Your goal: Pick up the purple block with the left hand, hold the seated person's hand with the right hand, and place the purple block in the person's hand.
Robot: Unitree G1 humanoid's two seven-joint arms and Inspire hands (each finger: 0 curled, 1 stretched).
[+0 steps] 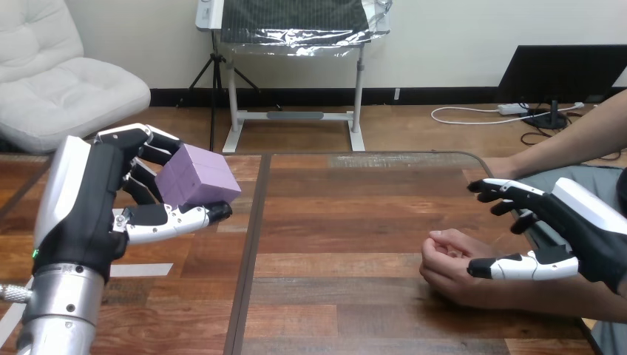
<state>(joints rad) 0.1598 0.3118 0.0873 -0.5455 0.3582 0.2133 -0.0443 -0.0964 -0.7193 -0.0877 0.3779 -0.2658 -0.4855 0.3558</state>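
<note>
My left hand is raised above the table's left side, its fingers and thumb curled round the purple block, which is off the table. The person's hand rests on the table at the right, loosely curled with the thumb on top. My right hand hovers just right of it, open, with the fingers spread above the person's wrist and the thumb lying against the forearm. I do not see its fingers closed round the wrist.
The wooden table has a dark seam running front to back near its middle. The person's other arm reaches in at the far right edge.
</note>
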